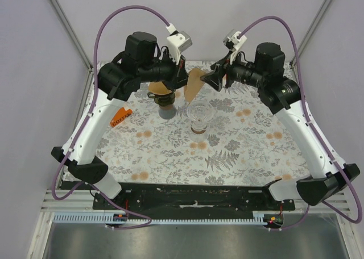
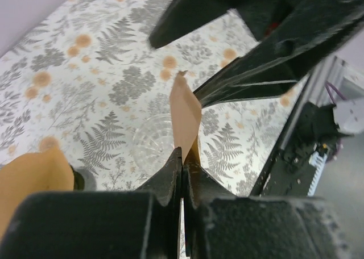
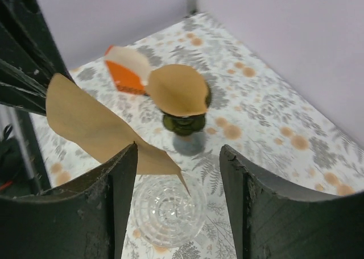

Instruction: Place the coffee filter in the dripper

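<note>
Glass dripper [image 1: 201, 116] stands mouth up on the floral table [image 1: 244, 151], empty; coffee filter [image 1: 194, 84] hangs just above it, flat, left gripper [image 2: 183, 157] clamped on its edge, presumably for lowering; right gripper [image 3: 179, 151] jaws stand apart beside the paper, holding nothing; leftward, the filter-capped dark stand [image 1: 165, 103] and orange packet [image 1: 121, 117] obstruct nothing.

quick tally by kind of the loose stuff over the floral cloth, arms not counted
paper filters: 2, the held filter and the resting filter
glass dripper: 1
dark holder: 1
orange packet: 1
total: 5
</note>
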You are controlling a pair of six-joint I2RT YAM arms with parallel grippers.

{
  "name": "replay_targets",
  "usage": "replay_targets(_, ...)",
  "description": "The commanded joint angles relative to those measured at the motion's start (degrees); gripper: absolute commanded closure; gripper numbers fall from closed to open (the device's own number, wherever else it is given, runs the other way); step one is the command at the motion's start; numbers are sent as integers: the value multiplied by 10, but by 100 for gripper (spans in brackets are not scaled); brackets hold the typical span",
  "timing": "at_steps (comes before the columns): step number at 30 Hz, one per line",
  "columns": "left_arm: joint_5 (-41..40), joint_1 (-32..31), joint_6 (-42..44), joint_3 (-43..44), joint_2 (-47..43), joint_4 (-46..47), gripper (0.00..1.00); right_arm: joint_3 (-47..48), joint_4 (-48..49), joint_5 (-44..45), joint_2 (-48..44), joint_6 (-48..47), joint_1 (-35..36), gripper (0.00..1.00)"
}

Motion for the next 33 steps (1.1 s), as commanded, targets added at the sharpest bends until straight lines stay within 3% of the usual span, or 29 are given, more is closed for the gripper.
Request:
replay_targets(1,-146,0,-117,11,-8,54,98,-42,118,219,-67,99,26,34)
replay_targets(7,-233,-1,-189,12,4,73,98,-85,181,346,-84,99,132,36)
replay_targets(21,-249,-4,-229,2,7,82,98,-57,219,331,-4,125,177,40)
replay_targets(28,-245,-3,-226,-7,4,81,98,-58,220,398,1,109,177,62)
replay_targets(33,-259,-3,-219,-10,4,79,98,-68,223,415,-7,96,177,64)
